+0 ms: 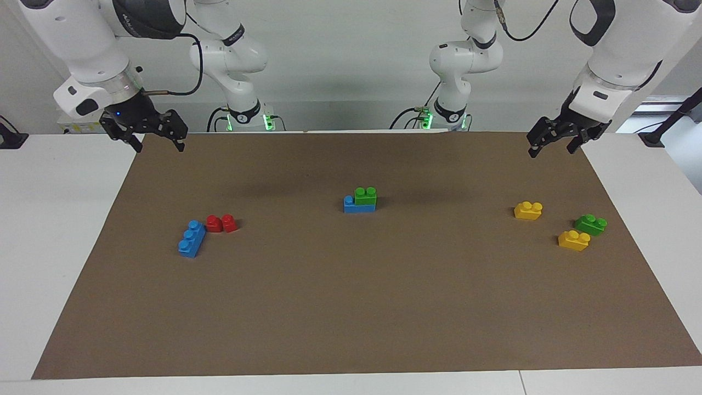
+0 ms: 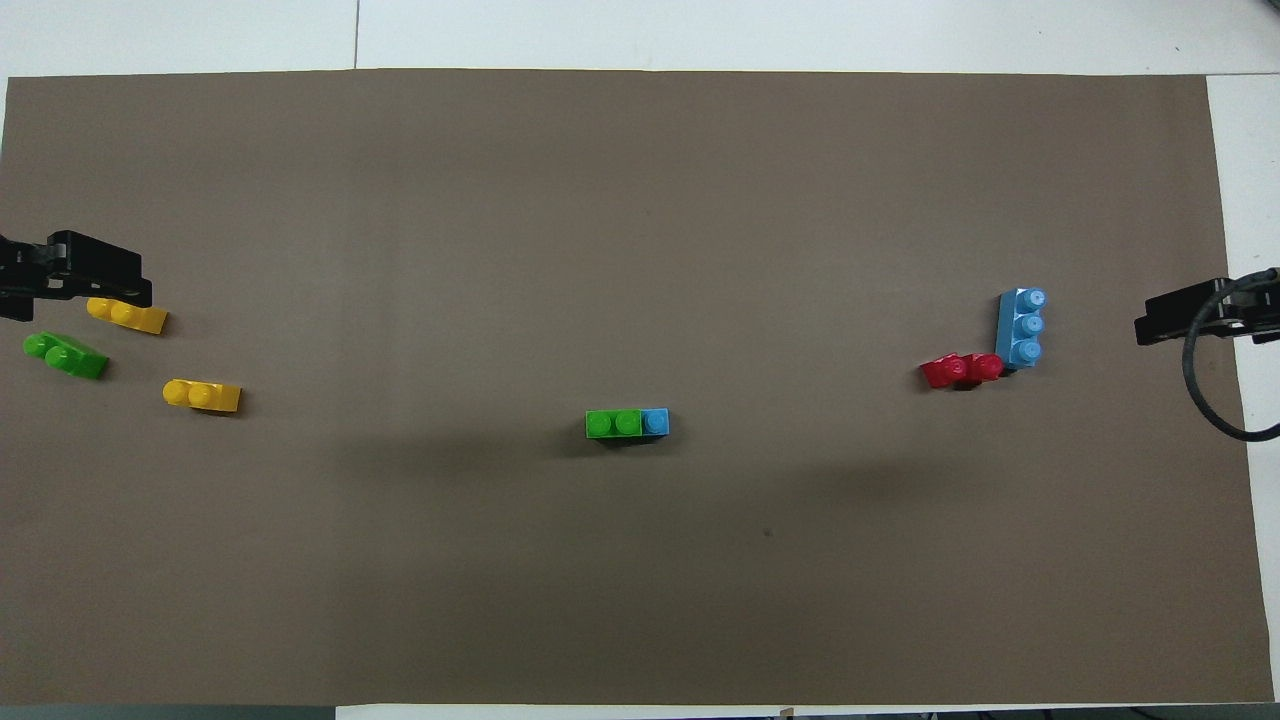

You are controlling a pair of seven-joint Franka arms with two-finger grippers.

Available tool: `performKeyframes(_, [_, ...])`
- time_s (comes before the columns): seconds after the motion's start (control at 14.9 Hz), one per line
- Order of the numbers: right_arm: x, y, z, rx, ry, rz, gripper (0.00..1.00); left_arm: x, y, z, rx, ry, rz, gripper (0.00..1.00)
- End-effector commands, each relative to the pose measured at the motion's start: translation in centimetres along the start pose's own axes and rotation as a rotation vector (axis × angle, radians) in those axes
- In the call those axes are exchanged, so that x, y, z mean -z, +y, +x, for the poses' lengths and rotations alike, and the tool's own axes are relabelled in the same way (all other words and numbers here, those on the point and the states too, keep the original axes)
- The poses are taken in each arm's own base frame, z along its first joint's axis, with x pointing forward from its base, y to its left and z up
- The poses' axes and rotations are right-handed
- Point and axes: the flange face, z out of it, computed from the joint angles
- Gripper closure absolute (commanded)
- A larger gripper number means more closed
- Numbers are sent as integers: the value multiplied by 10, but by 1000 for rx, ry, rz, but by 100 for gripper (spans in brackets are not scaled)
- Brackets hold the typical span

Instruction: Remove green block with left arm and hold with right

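The left gripper [image 1: 554,144] hangs with its fingers spread and empty over the middle of the brown mat's side edge at the left arm's end of the bench [image 1: 55,219]. The right gripper [image 1: 156,140] hangs likewise, fingers apart and holding nothing, over the middle of the mat's side edge at the right arm's end. Well apart from both sets of fingers, at the mat's middle, the green block [image 1: 365,198] sits stacked on a blue three-stud brick [image 1: 356,207]. Near the left fingers lie two yellow bricks [image 1: 528,210] and a loose green brick [image 1: 590,224]. Near the right fingers lie a red brick [image 1: 222,223] touching another blue brick [image 1: 192,238].
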Motion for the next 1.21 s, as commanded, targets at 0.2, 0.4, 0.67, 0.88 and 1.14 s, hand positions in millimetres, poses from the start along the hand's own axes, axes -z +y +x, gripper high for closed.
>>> performKeyframes(0.2, [5,5,0,-19,38,-24,0,1,-2,-10,-2,1,18,0])
performKeyframes(0.4, [4,17,-2,31,31,-10,0,1,-2,-10,-2,-1,18,0])
performKeyframes(0.67, [5,12,0,-203,40,-1,0,0,2,-13,-2,-5,19,0])
performKeyframes(0.88, [3,1,-2,-491,24,10,2,-3,1,-14,62,-10,17,0])
performKeyframes(1.14, [-9,-23,-10,-851,-45,62,3,-6,6,-17,194,-16,10,0])
